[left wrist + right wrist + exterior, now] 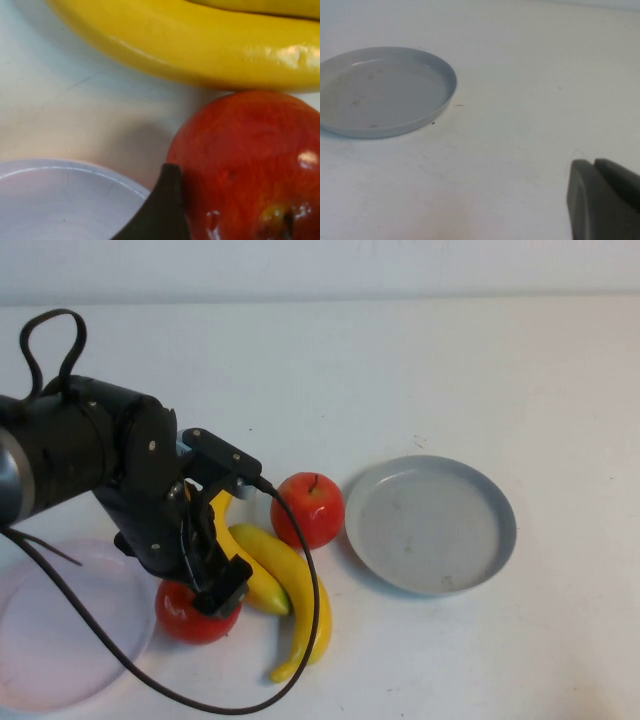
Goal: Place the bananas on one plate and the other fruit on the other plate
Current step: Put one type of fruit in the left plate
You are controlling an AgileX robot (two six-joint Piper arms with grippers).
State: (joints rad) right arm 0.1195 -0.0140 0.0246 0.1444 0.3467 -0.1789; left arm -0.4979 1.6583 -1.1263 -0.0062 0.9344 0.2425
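Observation:
My left gripper [213, 597] is down over a red apple [190, 616] at the front left, just right of the pale pink plate [50, 650]. In the left wrist view one dark finger [167, 210] is at the apple's [250, 165] side; the other finger is out of frame. The jaws stand open around this apple. Two yellow bananas [297, 592] [248, 565] lie side by side just right of it. A second red apple [308, 508] sits behind them, beside the grey-blue plate [400, 540]. My right gripper [594, 162] is shut and empty above bare table near that plate [380, 95].
The left arm's black cable [315, 610] loops over the bananas and along the table's front. The pink plate's rim [65, 167] lies close beside the front apple. White table stretches behind and to the right of the grey-blue plate.

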